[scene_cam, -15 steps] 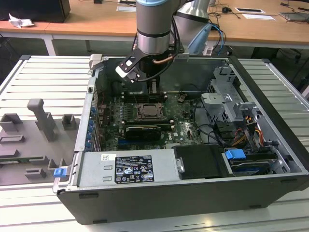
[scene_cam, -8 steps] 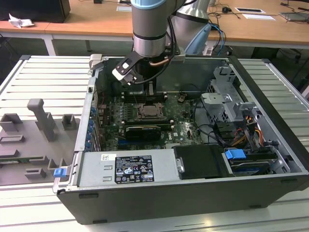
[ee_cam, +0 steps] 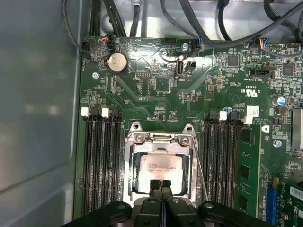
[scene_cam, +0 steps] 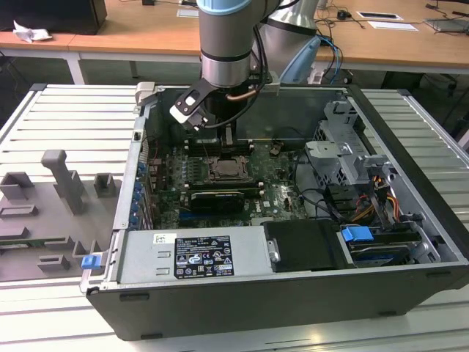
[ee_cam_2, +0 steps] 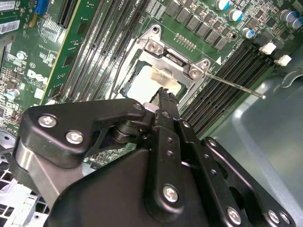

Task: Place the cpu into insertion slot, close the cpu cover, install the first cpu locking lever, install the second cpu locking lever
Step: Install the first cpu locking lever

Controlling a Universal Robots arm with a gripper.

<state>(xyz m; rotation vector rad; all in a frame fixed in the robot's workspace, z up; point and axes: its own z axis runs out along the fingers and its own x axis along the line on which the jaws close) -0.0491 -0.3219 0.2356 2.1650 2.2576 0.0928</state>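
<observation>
Inside the open computer case (scene_cam: 308, 290), the cpu (ee_cam: 158, 166) is seated in the insertion slot (scene_cam: 226, 170) on the green motherboard (ee_cam: 156, 90), and the silver cpu cover (ee_cam: 159, 138) is laid flat around it. The gripper (ee_cam: 161, 184) is held just above the cpu's edge, its 2 fingers (ee_cam: 154, 187) pressed together with nothing between them. 1 thin locking lever (ee_cam_2: 236, 86) is seen jutting out beside the socket; whether it is latched cannot be told.

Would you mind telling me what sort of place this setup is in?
Probably a robotics lab or workshop: an open computer case sits on a slatted metal table, a robot arm reaches into it, and wooden desks stand behind.
</observation>
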